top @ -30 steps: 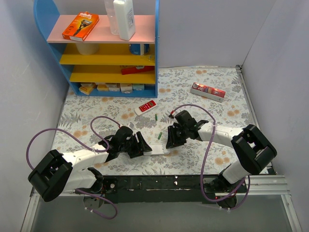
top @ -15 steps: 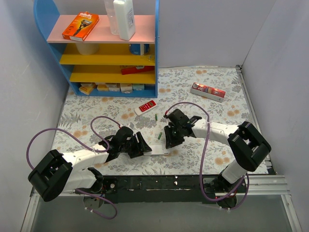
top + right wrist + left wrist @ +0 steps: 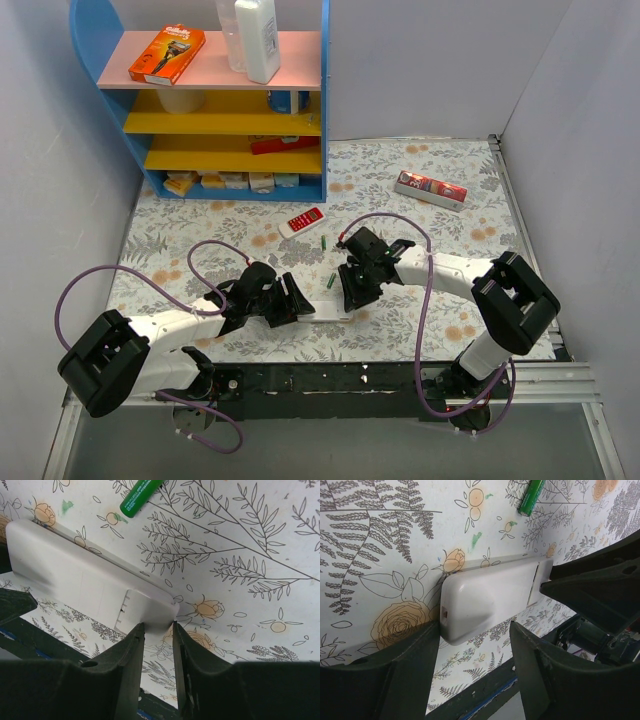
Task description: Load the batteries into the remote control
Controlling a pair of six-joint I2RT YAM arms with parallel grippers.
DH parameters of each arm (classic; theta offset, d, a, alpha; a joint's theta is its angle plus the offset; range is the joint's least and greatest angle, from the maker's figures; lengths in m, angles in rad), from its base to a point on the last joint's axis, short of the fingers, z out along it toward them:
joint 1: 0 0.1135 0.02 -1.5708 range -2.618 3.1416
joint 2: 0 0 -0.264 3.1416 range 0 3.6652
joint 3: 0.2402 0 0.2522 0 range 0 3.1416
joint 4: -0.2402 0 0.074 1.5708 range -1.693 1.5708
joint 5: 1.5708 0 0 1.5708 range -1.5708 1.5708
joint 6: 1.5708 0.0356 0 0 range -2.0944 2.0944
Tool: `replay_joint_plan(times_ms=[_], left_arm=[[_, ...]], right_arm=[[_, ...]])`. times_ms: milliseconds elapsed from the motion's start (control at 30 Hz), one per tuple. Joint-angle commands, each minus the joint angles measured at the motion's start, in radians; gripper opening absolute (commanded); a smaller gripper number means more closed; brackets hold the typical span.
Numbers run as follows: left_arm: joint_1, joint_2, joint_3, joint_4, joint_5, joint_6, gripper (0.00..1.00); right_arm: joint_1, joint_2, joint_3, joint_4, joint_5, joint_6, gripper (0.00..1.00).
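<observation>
step: open cover | remote (image 3: pixel 487 600) back-up near desk's near edge | left gripper (image 3: pixel 472 647) straddles 1 end, spread | right gripper (image 3: pixel 157 630) narrow at cover end, grip unclear | slide cover outward, brace left | battery (image 3: pixel 141 497) beside, avoid

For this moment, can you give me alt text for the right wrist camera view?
A white remote lies back-up on a flower-print table cover, its near corner at the narrow gap of the right claw, whose two dark fingers rise from the bottom edge. One green battery lies on the cover beyond the remote.
</observation>
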Motion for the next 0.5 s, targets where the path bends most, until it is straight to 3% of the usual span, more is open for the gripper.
replay_joint_plan(times_ms=[0, 467], left_arm=[[-0.009, 0.002, -0.032, -0.072, -0.050, 0.010, 0.58], [-0.013, -0.029, -0.040, -0.075, -0.076, 0.001, 0.60]], right_arm=[[0.012, -0.012, -0.001, -0.002, -0.035, 0.017, 0.36], [0.020, -0.081, 0.044, -0.034, 0.014, -0.055, 0.41]])
